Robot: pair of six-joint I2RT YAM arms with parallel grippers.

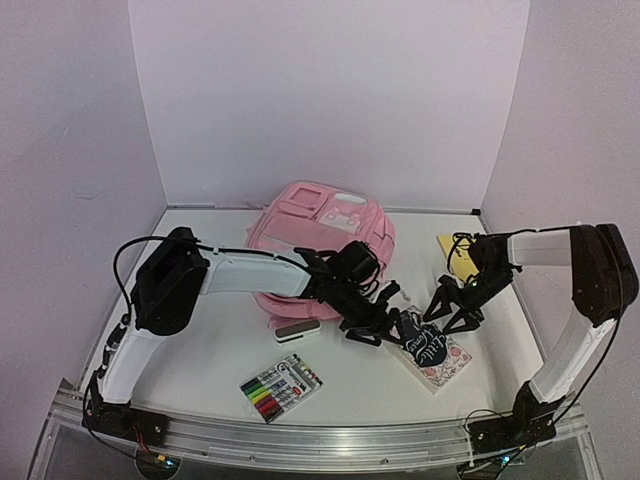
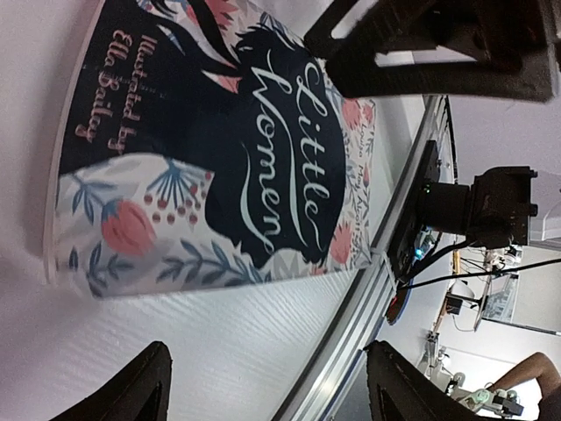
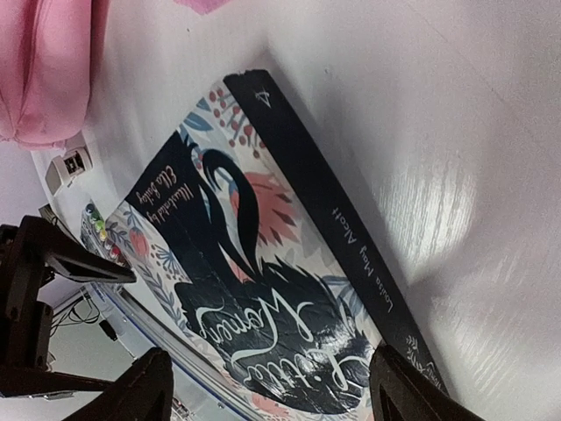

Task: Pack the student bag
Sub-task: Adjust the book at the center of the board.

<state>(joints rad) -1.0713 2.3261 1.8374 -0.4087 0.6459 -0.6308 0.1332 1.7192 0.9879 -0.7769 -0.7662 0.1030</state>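
Note:
The pink student bag (image 1: 320, 235) lies flat at the back middle of the table; a corner of it shows in the right wrist view (image 3: 44, 70). A "Little Women" book (image 1: 430, 350) with a dark floral cover lies flat in front of it, also in the left wrist view (image 2: 219, 158) and the right wrist view (image 3: 263, 289). My left gripper (image 1: 372, 325) is open just left of the book, low over the table (image 2: 263, 386). My right gripper (image 1: 452, 308) is open above the book's right end (image 3: 267, 390). Neither holds anything.
A pack of coloured markers (image 1: 281, 386) lies at the front left. A small white eraser-like block (image 1: 297, 331) lies by the bag's front edge. A yellow notepad (image 1: 456, 257) lies at the back right. The table's metal front rail (image 2: 359, 324) is close.

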